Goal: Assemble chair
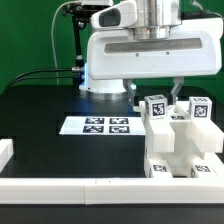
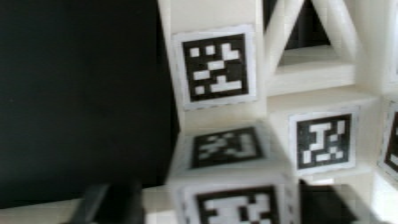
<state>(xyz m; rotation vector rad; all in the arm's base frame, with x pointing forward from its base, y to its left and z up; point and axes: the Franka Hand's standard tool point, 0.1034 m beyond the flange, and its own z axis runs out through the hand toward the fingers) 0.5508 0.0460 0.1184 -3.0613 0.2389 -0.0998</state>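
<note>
Chair (image 1: 172,140) directly beneath gripper (image 1: 155,95).

White chair (image 1: 172,140) with black-and-white square tags, white marker board (image 1: 97,126), black table (image 1: 40,110)

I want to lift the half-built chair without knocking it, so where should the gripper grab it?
Probably one of the upright tagged posts on top of the chair, coming straight down from above. They stand free and look narrow enough for the gripper, whereas the blocky body below looks too wide.
</note>
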